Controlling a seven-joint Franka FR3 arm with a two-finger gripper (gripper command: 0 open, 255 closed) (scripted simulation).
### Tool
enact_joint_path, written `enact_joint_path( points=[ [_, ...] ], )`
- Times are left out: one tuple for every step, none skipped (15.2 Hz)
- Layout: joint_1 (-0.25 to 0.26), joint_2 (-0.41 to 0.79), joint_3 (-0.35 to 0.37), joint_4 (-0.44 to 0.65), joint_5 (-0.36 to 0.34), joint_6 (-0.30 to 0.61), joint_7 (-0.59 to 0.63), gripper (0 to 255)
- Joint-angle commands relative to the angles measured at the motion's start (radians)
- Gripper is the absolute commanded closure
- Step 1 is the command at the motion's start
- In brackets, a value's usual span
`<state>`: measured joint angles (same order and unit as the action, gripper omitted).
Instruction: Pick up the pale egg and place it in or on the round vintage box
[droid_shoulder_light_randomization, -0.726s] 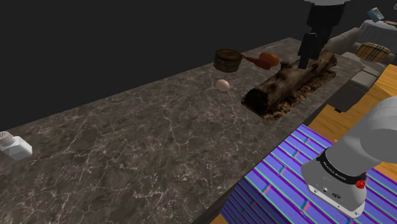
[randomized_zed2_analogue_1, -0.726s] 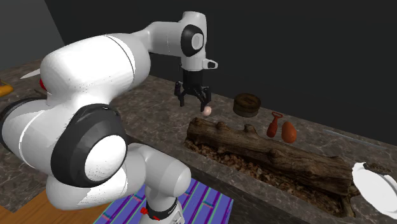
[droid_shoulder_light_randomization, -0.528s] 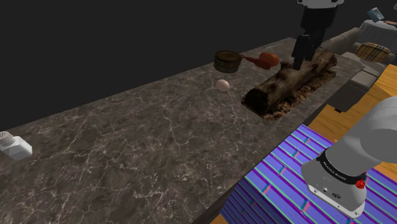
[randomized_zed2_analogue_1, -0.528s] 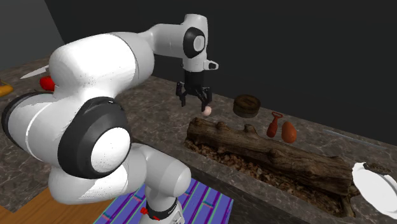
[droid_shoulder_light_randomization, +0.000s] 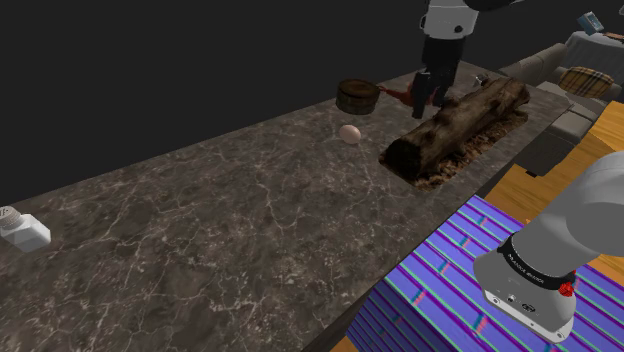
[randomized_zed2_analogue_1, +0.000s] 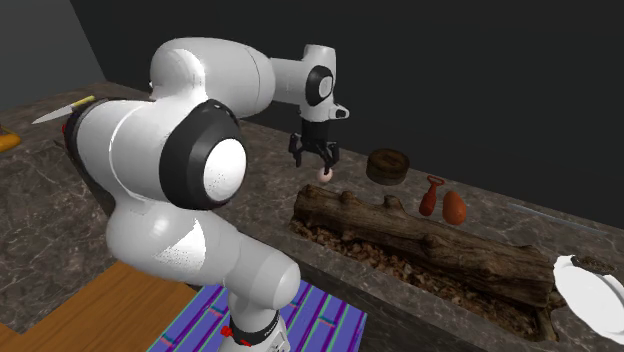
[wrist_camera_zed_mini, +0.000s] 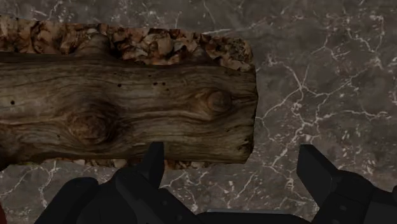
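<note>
A pale egg (droid_shoulder_light_randomization: 349, 132) (randomized_zed2_analogue_1: 325, 173) lies on the dark marble counter (droid_shoulder_light_randomization: 230, 210). Just behind it stands the round brown box (droid_shoulder_light_randomization: 357, 96) (randomized_zed2_analogue_1: 387, 165), with its lid on. My black gripper (droid_shoulder_light_randomization: 421, 106) (randomized_zed2_analogue_1: 315, 163) (wrist_camera_zed_mini: 232, 159) hangs open and empty above the counter. It is to the right of the egg and the box in the shoulder view. In the wrist view its fingers (wrist_camera_zed_mini: 154, 156) stand apart over the cut end of a log (wrist_camera_zed_mini: 127, 111).
The long log (droid_shoulder_light_randomization: 455, 122) (randomized_zed2_analogue_1: 420, 235) lies on bark chips to the right of the egg. A red opener (randomized_zed2_analogue_1: 432, 195) and an orange thing (randomized_zed2_analogue_1: 454, 207) lie behind it. A white shaker (droid_shoulder_light_randomization: 22, 232) sits far left, and a white dish (randomized_zed2_analogue_1: 590, 295) at the log's far end.
My arm has swung to the shoulder view's left, out from my side of the counter towards the egg. The fingers stayed open. The egg has not moved.
</note>
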<state>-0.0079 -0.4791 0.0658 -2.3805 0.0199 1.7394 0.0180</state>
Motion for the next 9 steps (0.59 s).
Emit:
enact_joint_path(
  points=[
    [0.0, 0.073, 0.001, 0.018, 0.005, 0.064, -0.001, 0],
    [0.0, 0.108, 0.002, 0.03, 0.008, 0.091, 0.0, 0],
    [0.001, 0.144, 0.003, 0.043, 0.01, 0.118, 0.001, 0],
    [0.002, 0.18, 0.004, 0.058, 0.013, 0.143, 0.001, 0],
    [0.002, 0.217, 0.006, 0.074, 0.015, 0.168, 0.002, 0],
    [0.003, 0.254, 0.007, 0.091, 0.018, 0.191, 0.002, 0],
    [0.004, 0.29, 0.008, 0.11, 0.02, 0.213, 0.003, 0],
    [0.005, 0.327, 0.009, 0.13, 0.022, 0.233, 0.003, 0],
    [0.005, 0.364, 0.011, 0.151, 0.024, 0.253, 0.004, 0]
  ],
)
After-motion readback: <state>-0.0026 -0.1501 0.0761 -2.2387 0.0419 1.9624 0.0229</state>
